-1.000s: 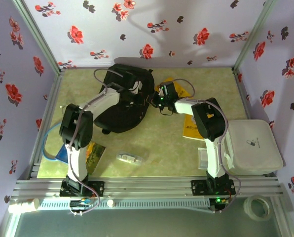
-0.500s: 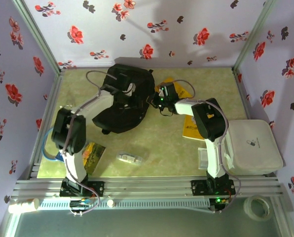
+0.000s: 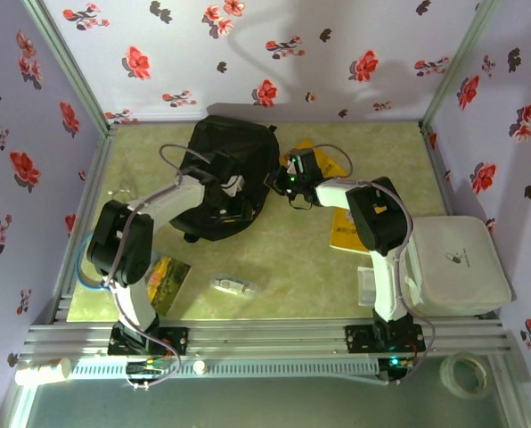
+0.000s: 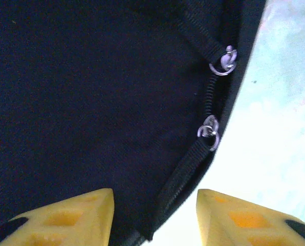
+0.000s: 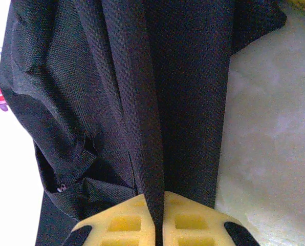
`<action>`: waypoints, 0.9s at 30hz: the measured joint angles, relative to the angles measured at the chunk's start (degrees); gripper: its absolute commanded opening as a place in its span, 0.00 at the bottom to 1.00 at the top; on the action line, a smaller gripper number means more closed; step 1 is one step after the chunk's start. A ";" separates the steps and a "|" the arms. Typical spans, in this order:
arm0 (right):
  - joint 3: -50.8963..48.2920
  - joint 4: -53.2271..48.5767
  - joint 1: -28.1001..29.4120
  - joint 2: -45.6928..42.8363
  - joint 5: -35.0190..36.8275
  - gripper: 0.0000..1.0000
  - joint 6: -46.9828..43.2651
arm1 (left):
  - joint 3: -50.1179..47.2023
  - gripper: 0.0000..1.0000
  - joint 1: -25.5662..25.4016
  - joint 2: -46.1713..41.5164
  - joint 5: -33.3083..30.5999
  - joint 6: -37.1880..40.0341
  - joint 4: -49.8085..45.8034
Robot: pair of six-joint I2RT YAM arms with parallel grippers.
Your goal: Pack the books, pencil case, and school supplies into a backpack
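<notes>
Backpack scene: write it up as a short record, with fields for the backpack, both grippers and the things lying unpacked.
backpack: black, lying on the far middle of the table
right gripper: shut on a fold of the backpack
left gripper: open above the backpack's edge, by two zip pulls
pencil case: on the table, near front
blue book: table, near left
yellow book: table, right side

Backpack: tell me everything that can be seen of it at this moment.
The backpack is black woven fabric, soft and slumped, lying at the far middle of the table. The left wrist view shows a zip along its edge with two metal pullers and a webbing strap. The right gripper is shut on a raised fold of its fabric at its right side. The left gripper hangs open just over its panel.
</notes>
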 measured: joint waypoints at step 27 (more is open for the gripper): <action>-0.59 0.70 0.00 0.00 0.04 0.06 0.00 | 3.10 0.00 0.02 2.78 1.95 1.03 0.76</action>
